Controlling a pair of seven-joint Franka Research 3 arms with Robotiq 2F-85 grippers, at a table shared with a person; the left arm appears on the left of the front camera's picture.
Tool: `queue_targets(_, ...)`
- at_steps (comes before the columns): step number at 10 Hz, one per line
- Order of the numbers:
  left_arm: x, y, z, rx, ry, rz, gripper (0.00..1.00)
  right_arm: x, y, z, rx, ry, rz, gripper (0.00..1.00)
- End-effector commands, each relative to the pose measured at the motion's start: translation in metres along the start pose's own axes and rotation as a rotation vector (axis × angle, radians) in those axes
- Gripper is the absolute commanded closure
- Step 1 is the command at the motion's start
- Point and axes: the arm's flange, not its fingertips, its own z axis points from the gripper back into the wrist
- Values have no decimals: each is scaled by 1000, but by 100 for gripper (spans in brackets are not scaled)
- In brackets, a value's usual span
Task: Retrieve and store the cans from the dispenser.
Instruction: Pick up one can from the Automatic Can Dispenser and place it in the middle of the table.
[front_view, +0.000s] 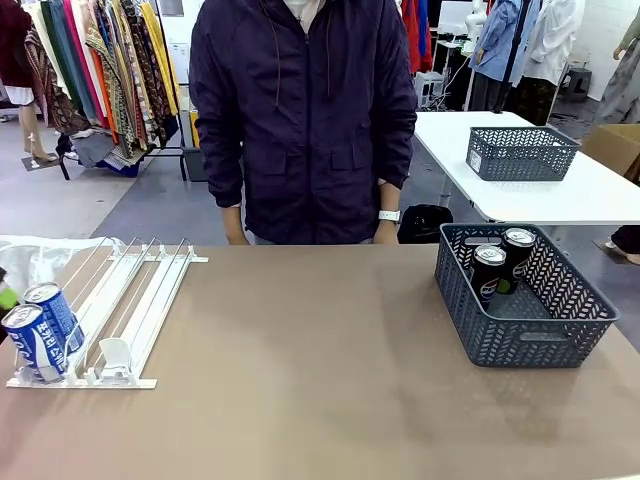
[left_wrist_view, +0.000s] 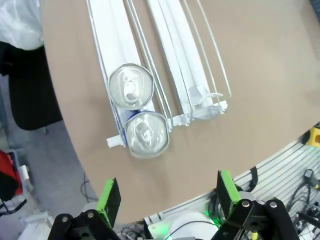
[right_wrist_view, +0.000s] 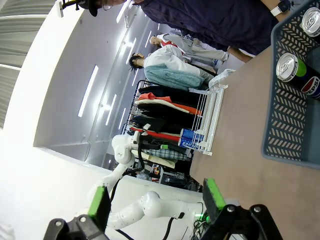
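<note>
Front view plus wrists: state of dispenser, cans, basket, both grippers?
dispenser, left lane loaded at its front
blue cans, at the front stop, one behind the other
basket, holds two cans
black cans, upright in basket
left gripper, open, empty, near the blue cans
right gripper, open, empty

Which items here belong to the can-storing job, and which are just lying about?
Job: two blue Pocari Sweat cans, the white dispenser holding them, the near grey basket, two black cans inside it.
Lying about: second grey basket on the far white table, clear plastic bag behind the dispenser.
</note>
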Motion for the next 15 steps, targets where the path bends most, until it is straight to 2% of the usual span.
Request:
queue_targets(1, 19, 8, -37, 46, 79, 38, 0, 0, 2, 1, 6, 6, 7, 0)
queue_targets(5, 26, 12, -89, 196, 78, 76, 0, 0, 2, 1, 6, 6, 7, 0)
queue_targets(7, 26, 12, -104, 194, 105, 63, 0, 0, 2, 1, 6, 6, 7, 0)
queue_targets(13, 22, 12, -108, 159, 162, 54, 0, 0, 2, 1, 6, 6, 7, 0)
queue_targets(14, 20, 10, -107, 166, 179, 46, 39, 0, 2, 1, 6, 6, 7, 0)
queue_targets(15, 19, 8, -105, 165, 170, 37, 97, 0, 2, 1, 6, 6, 7, 0)
